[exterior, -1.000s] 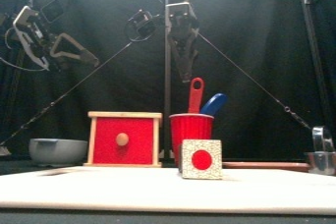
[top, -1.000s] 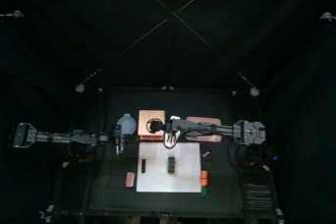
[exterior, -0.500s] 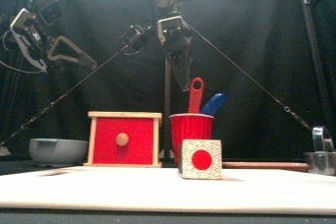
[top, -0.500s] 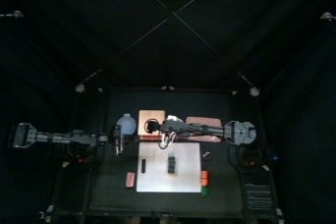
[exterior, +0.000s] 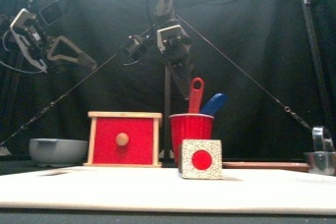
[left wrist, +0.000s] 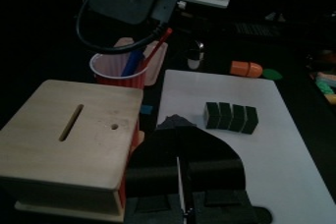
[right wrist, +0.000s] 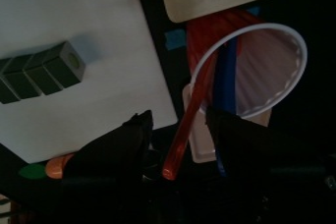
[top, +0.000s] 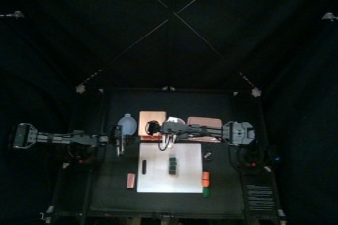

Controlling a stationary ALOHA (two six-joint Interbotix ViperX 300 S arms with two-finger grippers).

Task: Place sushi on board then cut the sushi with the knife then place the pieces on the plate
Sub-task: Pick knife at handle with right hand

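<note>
Fetching the knife: judged to be the step in hand. Treat step one as done. Find the sushi roll lying in four pieces in a row on the white cutting board, near its middle. Locate the red cup just behind the board's back edge, holding the red knife and the blue knife, neither yet lifted. Locate the wooden box behind the board's back left corner, close beside the cup; touching or not, cannot tell.

Read the right gripper as poised over the cup, behind the board's back edge: jaws spread wide, empty, framing the red knife's handle in the wrist view. Confirm in the front view: hanging beside the handle, no contact.

Find the left gripper off the board's back left corner, beside the box; grip state: shut.

Next move, as a judgement: lower the right jaws along the red handle, keep it centred, close firmly, then draw straight up clear of the cup rim and the blue knife. Avoid tipping the cup. Leave the pink tray, behind the board's back right corner, for the final step.
</note>
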